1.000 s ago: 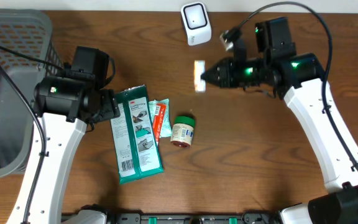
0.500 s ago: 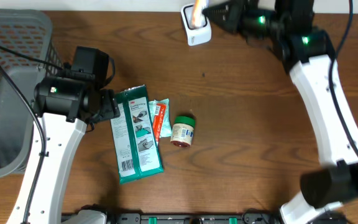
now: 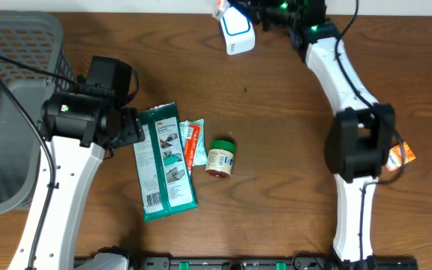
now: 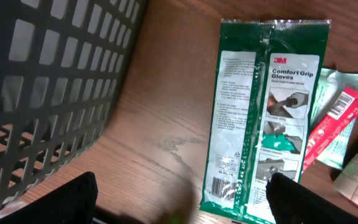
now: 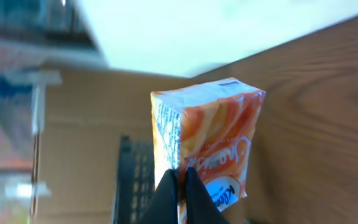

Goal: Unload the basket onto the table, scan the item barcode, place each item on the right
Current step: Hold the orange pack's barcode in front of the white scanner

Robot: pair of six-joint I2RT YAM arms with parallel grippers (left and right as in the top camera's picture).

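Right claw [image 5: 180, 184] clamps one orange carton [image 5: 211, 132]; left claw [image 4: 185, 200] gapes by one glove pack [image 4: 260, 118].

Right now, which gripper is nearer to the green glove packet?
Left. The left gripper is beside the glove packet's left edge; the right gripper is far off near the scanner, holding an orange carton.

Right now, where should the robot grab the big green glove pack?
Probably the long edge facing the basket, coming from that side: the glove pack lies flat, bare wood borders that edge, and small packets crowd the other. The open left gripper is right there.
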